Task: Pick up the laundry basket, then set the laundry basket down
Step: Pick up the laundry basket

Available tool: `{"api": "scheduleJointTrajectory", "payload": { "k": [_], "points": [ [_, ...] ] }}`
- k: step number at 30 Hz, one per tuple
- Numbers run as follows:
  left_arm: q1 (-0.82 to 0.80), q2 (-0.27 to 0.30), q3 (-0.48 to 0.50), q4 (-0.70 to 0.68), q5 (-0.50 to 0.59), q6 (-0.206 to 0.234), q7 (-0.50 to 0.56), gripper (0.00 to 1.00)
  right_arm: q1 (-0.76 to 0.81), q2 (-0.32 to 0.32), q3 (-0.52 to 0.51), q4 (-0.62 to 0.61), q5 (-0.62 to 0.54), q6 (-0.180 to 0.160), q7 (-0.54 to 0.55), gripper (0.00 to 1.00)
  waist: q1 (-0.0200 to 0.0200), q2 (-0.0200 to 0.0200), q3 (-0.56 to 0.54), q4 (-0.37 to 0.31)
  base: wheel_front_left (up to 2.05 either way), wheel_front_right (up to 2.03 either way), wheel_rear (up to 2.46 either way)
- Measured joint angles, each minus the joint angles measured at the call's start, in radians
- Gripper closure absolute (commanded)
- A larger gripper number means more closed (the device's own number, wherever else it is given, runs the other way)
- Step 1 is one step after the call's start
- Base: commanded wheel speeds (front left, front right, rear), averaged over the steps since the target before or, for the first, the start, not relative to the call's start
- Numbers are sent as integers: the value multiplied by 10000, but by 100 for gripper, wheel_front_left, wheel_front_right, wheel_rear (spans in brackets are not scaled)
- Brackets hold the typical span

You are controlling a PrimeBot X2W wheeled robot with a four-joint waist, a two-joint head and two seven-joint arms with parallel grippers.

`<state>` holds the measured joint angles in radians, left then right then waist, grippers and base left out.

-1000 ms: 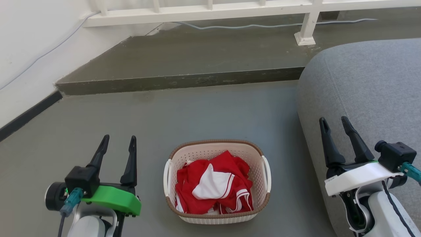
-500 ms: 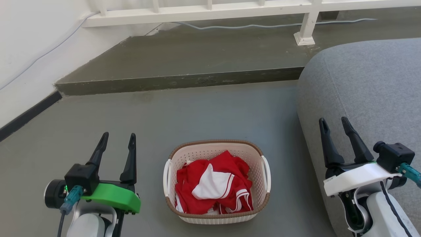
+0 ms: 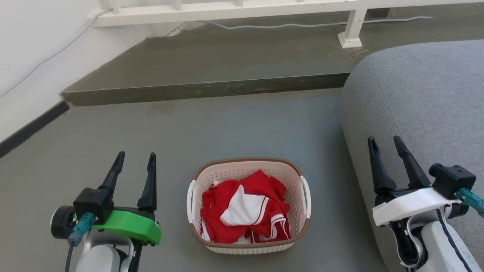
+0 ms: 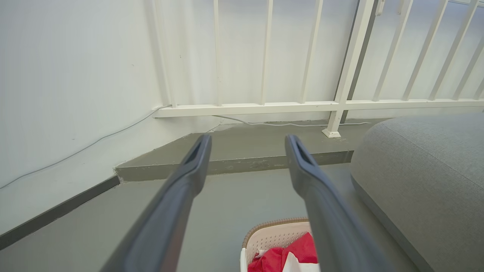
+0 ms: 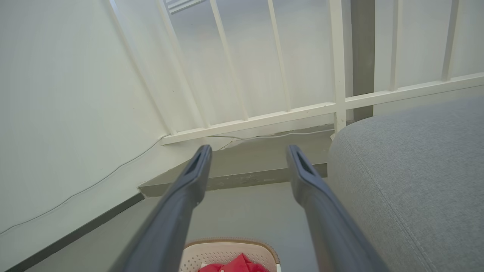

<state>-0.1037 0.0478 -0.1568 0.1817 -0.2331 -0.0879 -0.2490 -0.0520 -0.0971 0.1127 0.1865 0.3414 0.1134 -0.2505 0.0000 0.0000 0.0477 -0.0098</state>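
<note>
Grey concrete floor (image 3: 242, 124) covers the foreground, with a raised step (image 3: 204, 88) and a white railing (image 3: 227, 8) behind it. Against the head view of half a second ago, we note that the step, the railing and the basket all sit slightly higher in the picture together. We read this as a camera shift, not a move of the things. Both grippers occupy nearly the same places in the view as before.

At left, the left gripper (image 3: 136, 155) hovers above the floor. Its fingers are spread apart, holding nothing and touching nothing.

At centre, the laundry basket (image 3: 245, 160) stands upright on the floor between the two grippers, apart from both. A crumpled red and white garment (image 3: 245, 211) lies inside it. Neither white side handle is gripped.

At right, the right gripper (image 3: 384, 138) hovers with its fingers likewise apart and empty. In the head view its fingers overlap the edge of a grey sofa (image 3: 416, 94). In the right wrist view we see the sofa just beside the fingers, not touching them.
</note>
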Motion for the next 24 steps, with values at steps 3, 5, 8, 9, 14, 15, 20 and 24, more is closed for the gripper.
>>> {"api": "scheduleJointTrajectory", "payload": {
  "k": [3, 5, 8, 9, 14, 15, 20, 24],
  "points": [
    [-4, -2, 33, -36, 0, 0, -2, 0, 0, 8, -4, 4, -12, 2, 0, 0, 0, 0, 111, -15, 0, 0, 0],
    [-17, -2, 44, -46, 0, -8, -2, 0, 0, 13, -12, 33, -54, 2, 0, 0, 0, 0, 211, -29, 0, 0, 0],
    [-68, -6, 48, -90, 0, -12, -2, 0, -2, 27, -23, 42, -117, 4, 0, 0, 0, 0, 388, -53, 0, 0, 0],
    [-106, -6, 50, -92, -2, -13, -13, 0, -6, 31, -27, 46, -140, 4, 0, 0, 0, 0, 458, -61, 0, 0, 0],
    [-365, -15, 105, -94, -2, -42, -29, 0, -48, 50, -36, 146, -238, 4, 0, 0, 0, 0, 860, -105, 0, 0, 0],
    [-426, -17, 125, -100, -2, -42, -29, 0, -73, 50, -48, 153, -257, 4, 0, 0, 0, 0, 945, -113, 0, 0, 0],
    [-662, -27, 167, -130, -10, -61, -29, 0, -432, 59, -48, 209, -330, 6, 0, 0, 0, 0, 1387, -154, 0, 0, 0],
    [-885, -33, 180, -182, -10, -102, -29, 0, -738, 102, -38, 272, -347, 6, 0, 0, 0, 0, 1772, -202, 0, 0, 0]
  ]
}}
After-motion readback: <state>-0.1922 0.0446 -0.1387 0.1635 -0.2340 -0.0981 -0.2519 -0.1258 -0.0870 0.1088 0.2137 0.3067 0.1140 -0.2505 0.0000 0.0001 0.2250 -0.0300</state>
